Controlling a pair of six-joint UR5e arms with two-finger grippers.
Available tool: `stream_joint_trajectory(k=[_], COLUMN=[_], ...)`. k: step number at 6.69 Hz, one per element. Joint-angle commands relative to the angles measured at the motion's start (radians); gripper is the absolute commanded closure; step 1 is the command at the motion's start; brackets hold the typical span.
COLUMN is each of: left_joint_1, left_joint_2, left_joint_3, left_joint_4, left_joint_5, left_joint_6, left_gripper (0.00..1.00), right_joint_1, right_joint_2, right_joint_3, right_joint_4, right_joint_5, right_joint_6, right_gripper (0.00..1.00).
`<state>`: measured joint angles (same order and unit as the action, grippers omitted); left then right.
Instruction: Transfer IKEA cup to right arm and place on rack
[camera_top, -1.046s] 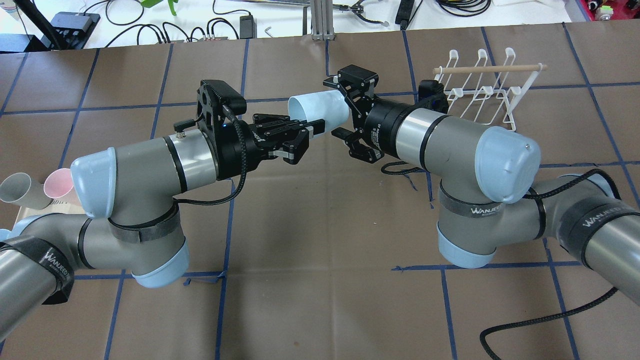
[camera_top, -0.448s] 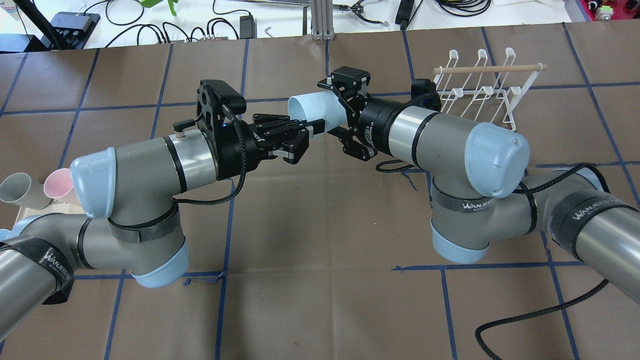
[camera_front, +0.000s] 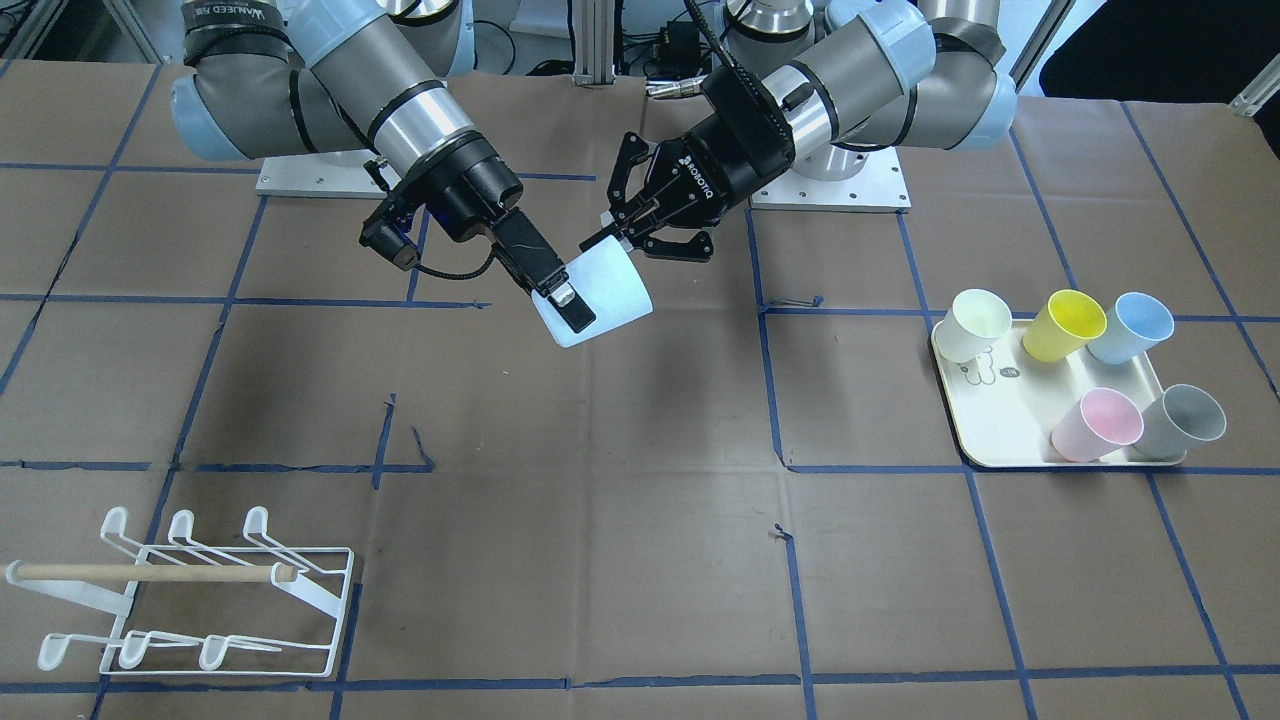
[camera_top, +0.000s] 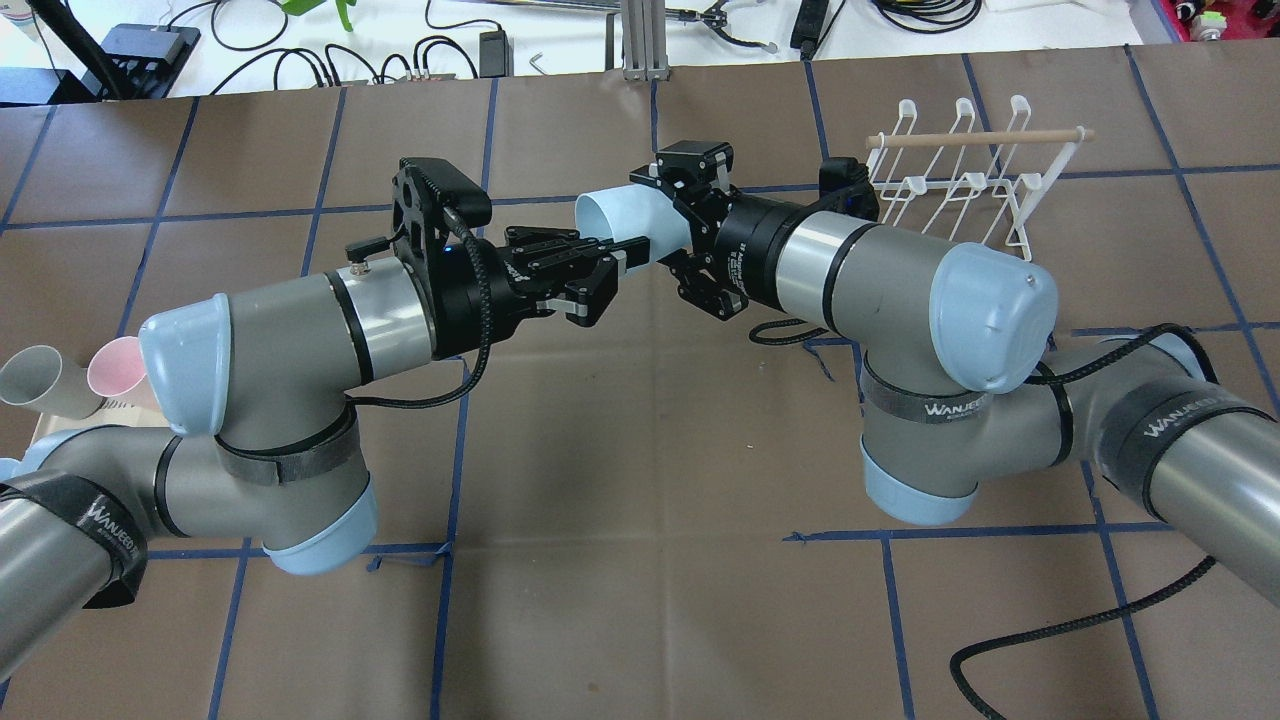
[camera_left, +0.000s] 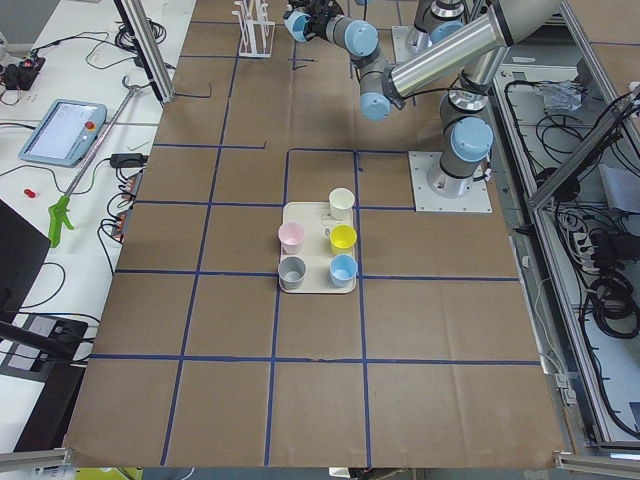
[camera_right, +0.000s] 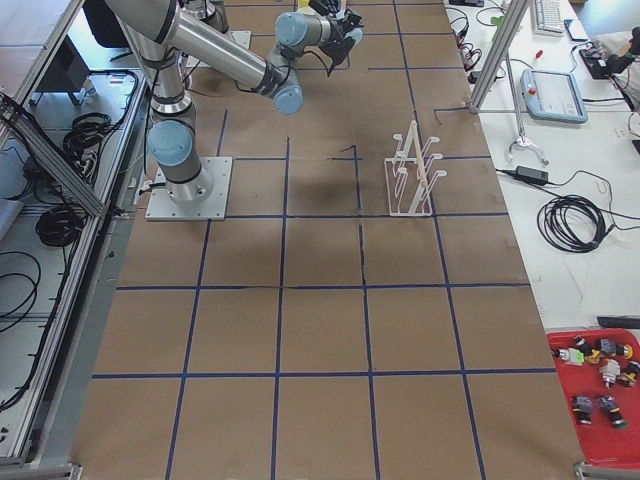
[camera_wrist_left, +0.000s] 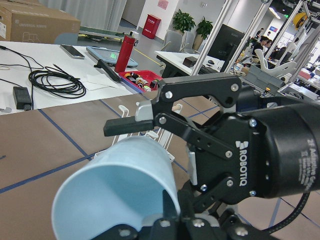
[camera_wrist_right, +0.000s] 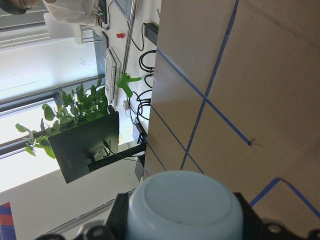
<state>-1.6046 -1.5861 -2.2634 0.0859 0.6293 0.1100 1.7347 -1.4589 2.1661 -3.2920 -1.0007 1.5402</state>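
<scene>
We see the cup (camera_top: 628, 215) as a pale blue tumbler of smooth, matte plastic, tapering from a wide round mouth to a narrower flat base. It lies on its side in the air above the middle of the table (camera_front: 600, 520). In the overhead view its mouth faces nine o'clock and its base three o'clock. The left tool (camera_top: 608, 268) is clamped on the cup's wall at the rim, one finger inside the mouth and one outside. The right tool (camera_top: 672, 238), on the silver-grey right arm (camera_top: 900, 270) with its pale blue joint caps, has its jaws apart and straddles the base end. We cannot tell whether its pads press on the cup. From the cup, the rack (camera_top: 968, 181) stands well apart at about two o'clock in the overhead view. It is thin white wire with hooked prongs and a light wooden dowel (camera_front: 150, 573) across it. At about eight o'clock sits a cream, round-cornered tray (camera_front: 985, 425) with other cups (camera_front: 1065, 325) in cream, yellow, blue, pink and grey. Creased brown paper, marked into squares with blue tape, covers the table. Beyond its far edge lie white benches with black cables.
</scene>
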Motion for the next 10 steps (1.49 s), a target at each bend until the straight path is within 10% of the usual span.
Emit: stream_joint_trajectory(k=[1,3,10], left_joint_1=[0.0,0.002,0.257], left_joint_2=[0.0,-0.002,0.077], left_joint_3=[0.005,0.01,0.016], left_joint_4=[0.0,0.002,-0.16], left_joint_5=[0.036,0.055,0.112], left_joint_6=[-0.009,-0.082,-0.096], left_gripper=[0.35,0.0,0.0], right_joint_1=[0.0,-0.001,-0.147], right_joint_2=[0.0,0.0,0.13], right_joint_3=[0.0,-0.002,-0.124], right_joint_4=[0.0,-0.001,-0.121], right_joint_5=[0.005,0.005,-0.01], right_joint_6=[0.0,0.0,-0.336], right_gripper=[0.42,0.47,0.78])
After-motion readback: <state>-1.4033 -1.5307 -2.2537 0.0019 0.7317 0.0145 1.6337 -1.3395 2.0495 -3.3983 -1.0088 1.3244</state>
